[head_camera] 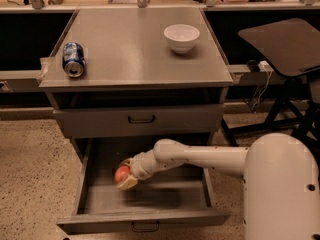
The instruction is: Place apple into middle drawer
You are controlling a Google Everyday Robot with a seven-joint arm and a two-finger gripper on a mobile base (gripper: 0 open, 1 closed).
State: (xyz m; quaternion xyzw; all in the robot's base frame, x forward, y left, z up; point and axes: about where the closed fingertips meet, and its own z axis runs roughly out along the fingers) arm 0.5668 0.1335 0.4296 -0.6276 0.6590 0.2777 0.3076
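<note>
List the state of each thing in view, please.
Round red-orange apple: held by gripper, over drawer tray.
Two-finger gripper: shut on apple, inside open drawer.
Wide grey metal middle drawer: pulled open.
Upper grey drawer front: shut.
Blue soda can: on its side.
White round bowl: upright.

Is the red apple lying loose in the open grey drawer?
No, the tool, reaching inside the open grey metal drawer, grips the round red-orange apple.
</note>
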